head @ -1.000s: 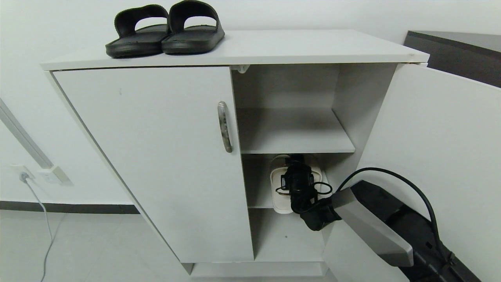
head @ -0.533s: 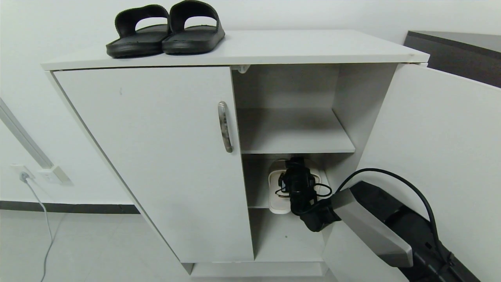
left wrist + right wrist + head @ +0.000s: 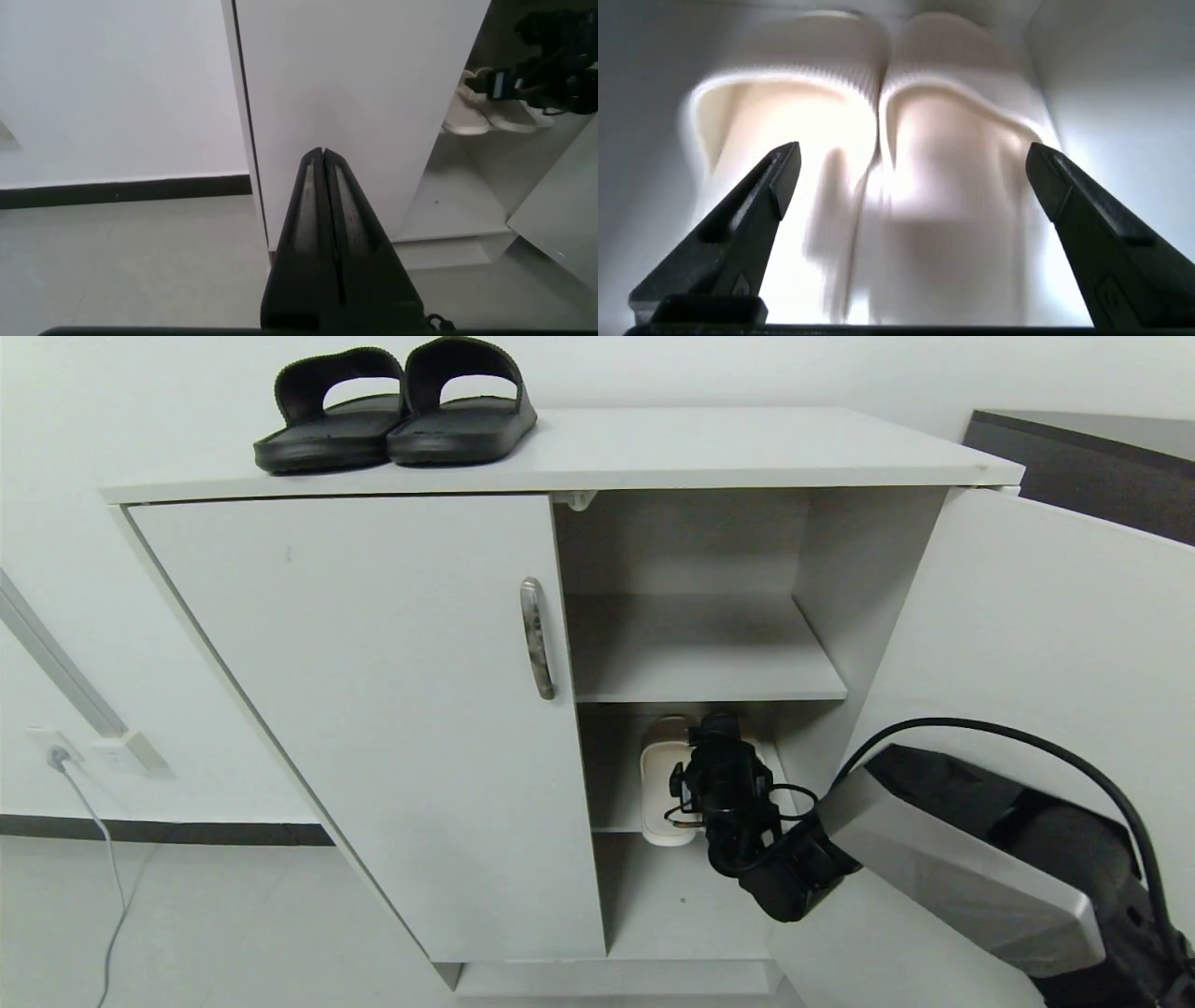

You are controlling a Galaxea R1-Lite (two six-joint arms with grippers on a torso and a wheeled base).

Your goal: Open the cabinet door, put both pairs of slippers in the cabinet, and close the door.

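A black pair of slippers (image 3: pixel 397 406) sits on the cabinet top (image 3: pixel 747 443) at its left end. The white pair of slippers (image 3: pixel 661 793) (image 3: pixel 878 187) (image 3: pixel 467 117) lies side by side on the cabinet's lower shelf, heels at the shelf's front edge. My right gripper (image 3: pixel 717 733) (image 3: pixel 912 154) is inside that compartment just above the white pair, open, with its fingers spread less wide than the pair and apart from it. Low in front of the shut left door (image 3: pixel 373 709) (image 3: pixel 355 93) is my left gripper (image 3: pixel 322 157), shut on nothing.
The right cabinet door (image 3: pixel 1027 644) is swung wide open beside my right arm. The upper shelf (image 3: pixel 700 653) holds nothing. A metal handle (image 3: pixel 535 637) is on the left door. A wall socket with a cable (image 3: pixel 56 756) is at floor level on the left.
My right arm has drawn back a little toward me and to the right. The white slippers have shifted slightly left on the shelf and stay there.
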